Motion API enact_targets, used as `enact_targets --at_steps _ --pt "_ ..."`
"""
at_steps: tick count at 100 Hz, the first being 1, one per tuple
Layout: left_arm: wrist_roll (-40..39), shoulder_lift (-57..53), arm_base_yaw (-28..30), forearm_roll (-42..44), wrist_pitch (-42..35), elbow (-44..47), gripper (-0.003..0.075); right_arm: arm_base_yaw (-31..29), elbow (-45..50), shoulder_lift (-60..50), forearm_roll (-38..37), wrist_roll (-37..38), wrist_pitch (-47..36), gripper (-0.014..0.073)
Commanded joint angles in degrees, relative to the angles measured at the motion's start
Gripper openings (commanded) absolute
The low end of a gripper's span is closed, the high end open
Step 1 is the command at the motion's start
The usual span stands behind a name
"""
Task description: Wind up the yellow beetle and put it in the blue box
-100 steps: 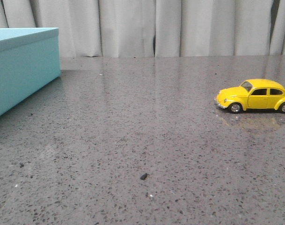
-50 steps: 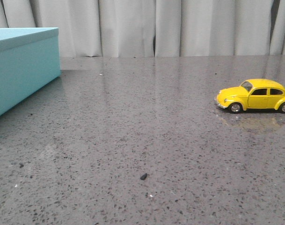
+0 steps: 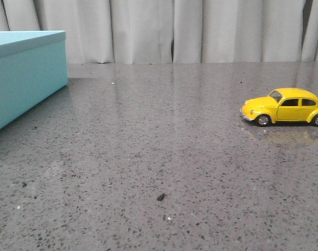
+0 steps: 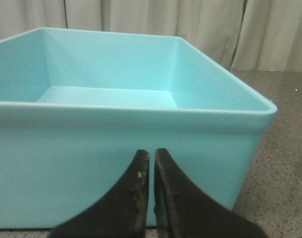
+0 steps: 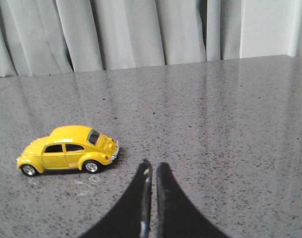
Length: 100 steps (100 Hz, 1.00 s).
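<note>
A yellow beetle (image 3: 284, 106) stands on all four wheels at the right side of a speckled grey table (image 3: 159, 157), nose pointing left. Well apart, at the far left, sits the open blue box (image 3: 23, 73), its inside bare. The left gripper (image 4: 151, 161) hangs just before the box wall, fingers pressed together on nothing. The right gripper (image 5: 151, 171), fingers likewise together, hovers near the car's rear.
</note>
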Motion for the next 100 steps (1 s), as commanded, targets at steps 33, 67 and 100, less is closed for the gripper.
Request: enact_targets --at_steps 33,67,100 --pt "-0.58 -1.76 0.02 -0.63 -5.38 2.37 -0.0019 -0.32 1.45 -0.94 3.26 -0.11 -6.86 -0.0049" --pt "-0.58 -1.76 0.02 -0.63 -5.38 2.37 -0.0019 -0.32 1.45 -0.94 3.35 -0.11 -6.86 -0.0049" --pt "-0.58 -1.76 0.02 -0.63 -5.38 2.37 -0.0019 -0.32 1.45 -0.94 3.35 -0.11 -6.86 -0.0049"
